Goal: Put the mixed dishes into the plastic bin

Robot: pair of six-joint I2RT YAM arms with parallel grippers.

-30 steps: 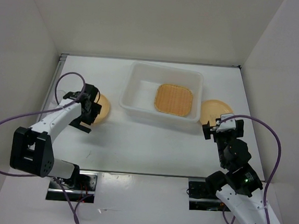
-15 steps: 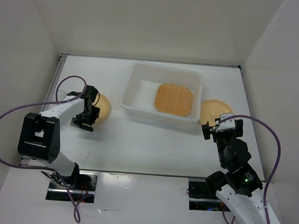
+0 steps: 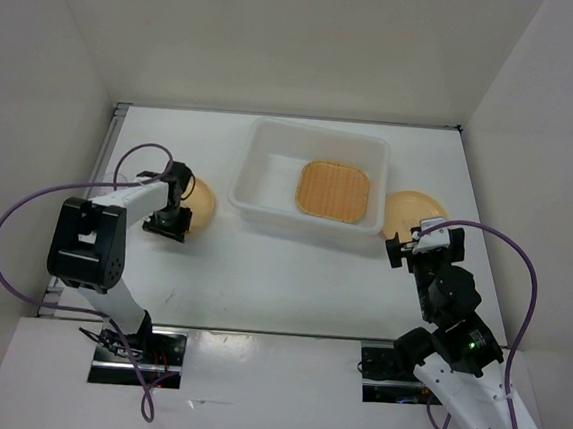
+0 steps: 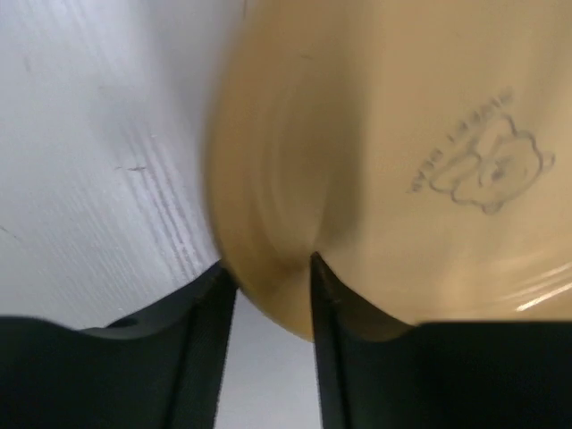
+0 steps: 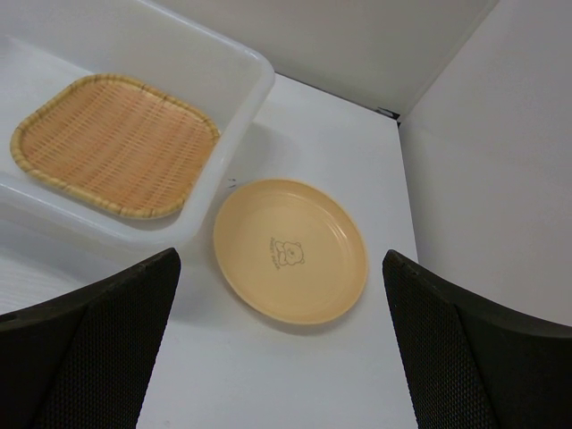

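White table (image 3: pixel 260 283), left fingers (image 4: pixel 197 357) closing on rim of face-up left plate (image 4: pixel 402 134); right fingers (image 5: pixel 89 357) wide open, empty

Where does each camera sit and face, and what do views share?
Top external: above, behind the bases, looking down on both arms, plastic bin and left plate.
Left wrist: close on that plate's rim between the left gripper's fingers.
Right wrist: past open right gripper toward tray and right plate.
Shared: top external also shows both.

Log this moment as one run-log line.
left gripper: astride left plate rim, grip unclear | right gripper: open, facing right plate | woven tray: inside bin
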